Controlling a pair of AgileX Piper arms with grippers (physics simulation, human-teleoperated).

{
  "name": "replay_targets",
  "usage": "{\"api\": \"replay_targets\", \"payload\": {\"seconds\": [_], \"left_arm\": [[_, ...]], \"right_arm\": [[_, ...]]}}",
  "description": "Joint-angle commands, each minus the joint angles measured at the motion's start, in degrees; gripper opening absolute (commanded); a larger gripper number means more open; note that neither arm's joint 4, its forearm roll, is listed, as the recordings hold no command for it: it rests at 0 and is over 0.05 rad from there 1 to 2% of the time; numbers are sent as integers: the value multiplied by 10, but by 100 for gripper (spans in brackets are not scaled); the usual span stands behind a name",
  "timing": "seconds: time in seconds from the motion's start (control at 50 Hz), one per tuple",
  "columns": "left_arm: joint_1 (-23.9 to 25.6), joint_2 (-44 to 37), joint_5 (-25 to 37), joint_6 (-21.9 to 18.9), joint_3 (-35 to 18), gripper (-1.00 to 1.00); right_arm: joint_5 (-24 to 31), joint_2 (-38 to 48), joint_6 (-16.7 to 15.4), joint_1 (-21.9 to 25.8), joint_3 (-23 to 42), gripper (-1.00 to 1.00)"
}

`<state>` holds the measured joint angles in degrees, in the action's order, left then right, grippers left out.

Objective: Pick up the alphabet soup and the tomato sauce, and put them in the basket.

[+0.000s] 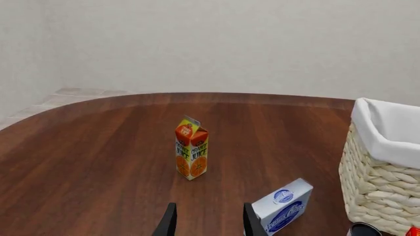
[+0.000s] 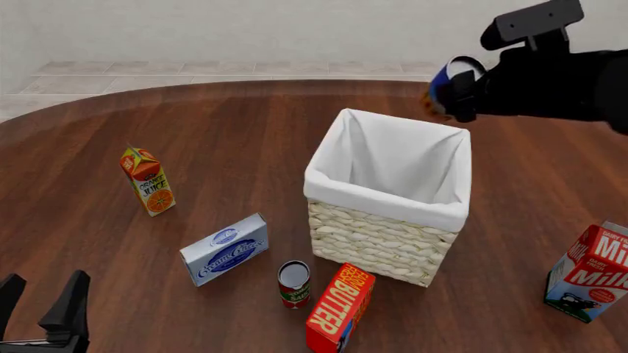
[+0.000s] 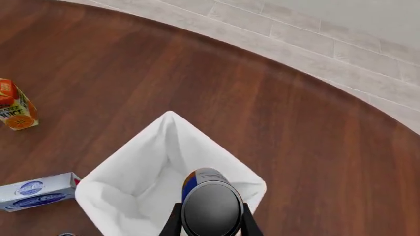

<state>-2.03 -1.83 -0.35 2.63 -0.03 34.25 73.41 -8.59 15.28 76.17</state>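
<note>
The alphabet soup, a small tin with a silvery top and blue-and-orange label, is hanging in the air above the far right corner of the basket. The basket, pale wicker with a white liner, is sitting upright mid-table. The tomato sauce is standing upright just before the basket's near side.

A simulated home-like room, plainly rendered: a round dark wooden desk fills most of the front view, with pale floor tiles and a bare off-white wall along the top of the frame. Groceries scattered across it, an orange juice carton, a butter box and a milk carton, suggest a kitchen or dining setting.
</note>
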Motion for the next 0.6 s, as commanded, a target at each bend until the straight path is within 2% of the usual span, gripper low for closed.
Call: {"api": "replay_targets", "payload": {"seconds": [0.02, 0.16, 0.24, 0.6], "left_arm": [[0, -2, -2, 1, 0, 100], [0, -1, -2, 0, 0, 100], [0, -2, -2, 0, 0, 100], [0, -2, -2, 0, 0, 100]], "right_arm": [[6, -4, 10, 25, 1, -100], [7, 0, 3, 34, -4, -100], [14, 6, 15, 40, 2, -100], [21, 29, -8, 36, -17, -100]]}}
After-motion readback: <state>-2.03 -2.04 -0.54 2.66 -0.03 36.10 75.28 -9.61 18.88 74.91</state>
